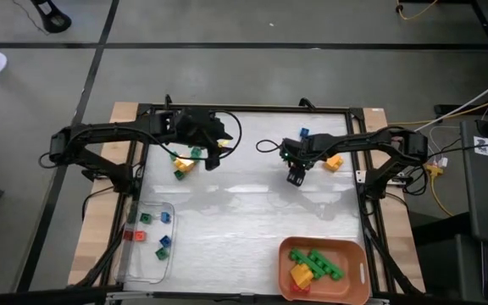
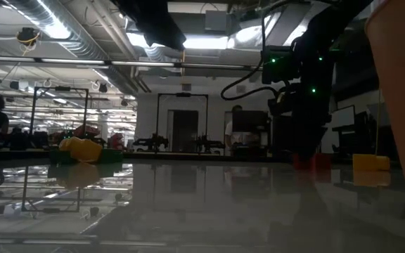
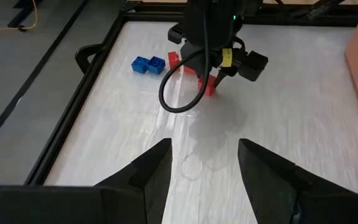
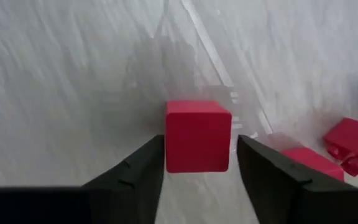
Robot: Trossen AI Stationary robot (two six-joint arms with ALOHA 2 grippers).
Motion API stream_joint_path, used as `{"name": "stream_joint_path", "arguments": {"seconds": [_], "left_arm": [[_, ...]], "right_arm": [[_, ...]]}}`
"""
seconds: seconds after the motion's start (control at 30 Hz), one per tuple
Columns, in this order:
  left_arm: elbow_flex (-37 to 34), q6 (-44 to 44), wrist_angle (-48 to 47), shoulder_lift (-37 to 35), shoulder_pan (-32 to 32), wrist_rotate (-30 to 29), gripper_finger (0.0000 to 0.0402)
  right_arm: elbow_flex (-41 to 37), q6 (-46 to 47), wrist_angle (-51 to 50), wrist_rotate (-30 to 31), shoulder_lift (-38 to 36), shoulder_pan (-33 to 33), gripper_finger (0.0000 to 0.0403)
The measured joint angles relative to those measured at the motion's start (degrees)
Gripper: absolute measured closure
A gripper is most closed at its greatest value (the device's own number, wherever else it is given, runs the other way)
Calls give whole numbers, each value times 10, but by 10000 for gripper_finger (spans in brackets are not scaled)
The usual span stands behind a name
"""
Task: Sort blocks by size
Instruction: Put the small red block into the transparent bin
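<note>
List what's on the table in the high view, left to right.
clear tray with small blocks → yellow and green blocks by the left hand → right hand → blue block → yellow block; orange tray of long blocks sits near the front right.

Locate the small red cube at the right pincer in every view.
Right wrist: red cube in the centre, at the right pincer.
Left wrist: upper centre, under that pincer.
Low: right of centre on the table, under the dark arm.
High: hidden beneath that pincer.
Shared landmark: the right pincer.
</note>
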Motion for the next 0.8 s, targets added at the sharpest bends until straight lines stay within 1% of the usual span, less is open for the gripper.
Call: {"name": "stream_joint_path", "arguments": {"seconds": [0.13, 0.23, 0.3, 0.4, 0.47, 0.53, 0.63, 0.8], "left_arm": [[0, 0, -12, 0, -7, 0, 231], [0, -7, -26, 0, -23, 0, 231], [0, -7, -29, 0, -37, 0, 231], [0, -6, -33, -7, -57, -11, 231], [0, -9, -39, -23, -73, -43, 231], [0, -14, -53, -41, -88, -87, 231], [0, -26, -71, -67, -117, -141, 231], [0, -19, -68, -88, -175, -189, 231]], "right_arm": [[-1, 0, 5, 0, 0, 0, 274], [-1, 0, 24, -1, 0, 0, 277], [-1, 1, 47, -18, 0, 0, 277], [-1, 9, 98, -65, 0, 0, 277], [-1, 20, 143, -105, 0, 0, 277], [-1, 31, 198, -148, 0, 0, 272], [-1, 50, 299, -209, 0, 0, 264], [-1, 62, 491, -296, 0, 1, 272]]}}
